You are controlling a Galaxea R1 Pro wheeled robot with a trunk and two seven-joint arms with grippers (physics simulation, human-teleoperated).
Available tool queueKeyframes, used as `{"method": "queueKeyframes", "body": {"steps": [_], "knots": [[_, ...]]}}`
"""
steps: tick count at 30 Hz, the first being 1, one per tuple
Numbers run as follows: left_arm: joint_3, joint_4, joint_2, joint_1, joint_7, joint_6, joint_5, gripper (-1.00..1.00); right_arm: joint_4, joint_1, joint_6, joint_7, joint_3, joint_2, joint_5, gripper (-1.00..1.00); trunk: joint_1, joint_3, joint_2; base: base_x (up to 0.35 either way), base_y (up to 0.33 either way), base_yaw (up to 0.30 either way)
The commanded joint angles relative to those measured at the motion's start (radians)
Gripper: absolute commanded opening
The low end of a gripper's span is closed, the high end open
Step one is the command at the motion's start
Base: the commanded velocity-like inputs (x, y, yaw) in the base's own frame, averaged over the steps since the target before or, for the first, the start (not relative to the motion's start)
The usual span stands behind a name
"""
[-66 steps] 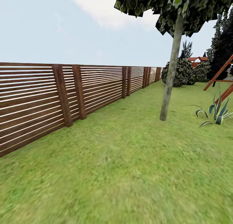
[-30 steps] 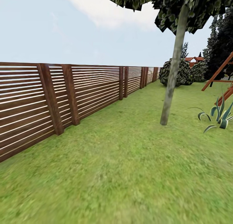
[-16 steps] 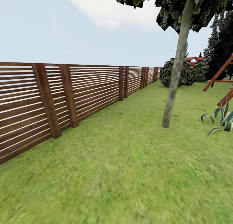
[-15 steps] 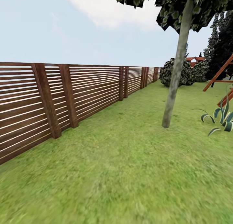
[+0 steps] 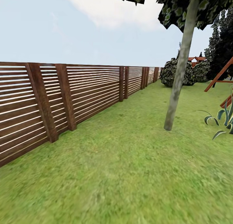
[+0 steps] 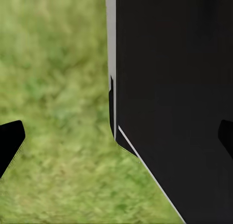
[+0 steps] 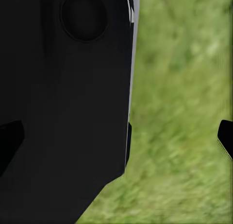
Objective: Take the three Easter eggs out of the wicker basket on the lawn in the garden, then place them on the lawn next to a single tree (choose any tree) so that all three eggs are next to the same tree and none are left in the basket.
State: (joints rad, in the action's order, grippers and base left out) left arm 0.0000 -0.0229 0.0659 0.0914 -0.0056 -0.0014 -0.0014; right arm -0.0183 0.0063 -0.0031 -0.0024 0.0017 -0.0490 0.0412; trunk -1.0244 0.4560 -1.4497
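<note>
The lawn (image 5: 123,165) stretches ahead in the head view. A tree (image 5: 179,75) with a straight grey-brown trunk and a leafy canopy stands on it at the right, a few metres off. The Easter eggs and the wicker basket are out of view. In the left wrist view my left gripper (image 6: 116,139) is open over grass, its dark fingertips (image 6: 9,141) far apart with nothing between them. In the right wrist view my right gripper (image 7: 118,140) is likewise open over grass and holds nothing. A black part of my own body fills much of both wrist views.
A brown slatted fence (image 5: 81,91) runs along the left side into the distance. A spiky green plant (image 5: 223,120) and a red wooden frame (image 5: 218,76) stand right of the tree. Round bushes (image 5: 184,73) and a dark cypress (image 5: 225,46) stand at the far end.
The whole view has shifted: the camera has moved forward, so the tree trunk sits nearer and further right in the picture and the fence posts have slid left.
</note>
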Motion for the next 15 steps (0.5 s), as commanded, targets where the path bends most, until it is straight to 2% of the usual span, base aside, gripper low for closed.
{"method": "queueKeyframes", "body": {"steps": [1,15], "knots": [[0.0,-0.002,0.0,0.001,-0.001,0.0,0.0,1.0,0.0,0.0,0.0,0.0,0.0,0.0,0.005,1.0,-0.001,0.001,0.0,0.318,0.0,0.0],[0.0,-0.002,0.0,0.001,-0.001,0.0,0.0,1.0,0.0,0.0,-0.001,0.0,0.0,0.0,0.003,1.0,-0.001,0.001,0.0,0.318,0.0,0.0]]}}
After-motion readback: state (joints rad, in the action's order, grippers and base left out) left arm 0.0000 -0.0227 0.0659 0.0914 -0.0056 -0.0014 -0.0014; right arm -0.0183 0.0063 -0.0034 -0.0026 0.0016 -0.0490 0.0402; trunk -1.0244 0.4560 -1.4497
